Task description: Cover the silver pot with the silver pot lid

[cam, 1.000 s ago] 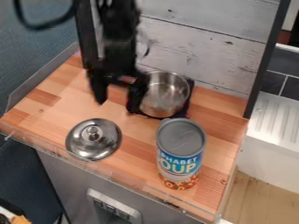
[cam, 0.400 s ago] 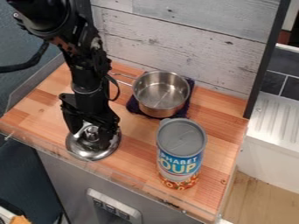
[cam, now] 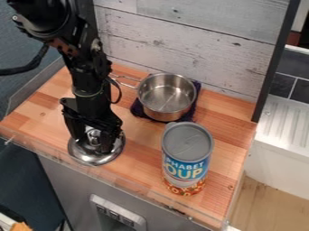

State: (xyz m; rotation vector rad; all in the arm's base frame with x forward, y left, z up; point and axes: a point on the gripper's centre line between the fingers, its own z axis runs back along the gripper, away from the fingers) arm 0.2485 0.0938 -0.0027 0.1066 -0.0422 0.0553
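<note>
In the camera view, we see the tool [cam: 93, 142] down at the knob of the silver pot lid [cam: 93, 158]; we cannot tell whether it is clenched or released. The lid lies beneath it on the bench [cam: 48, 108]. We find the silver pot [cam: 167, 95] uncovered, behind the tool and to the right, and a soup can [cam: 188, 144] to its right.

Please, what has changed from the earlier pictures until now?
The gripper moved from beside the pot down to the lid, at its knob; whether it grips it, I cannot tell. Lid, pot and soup can stayed in place.
</note>
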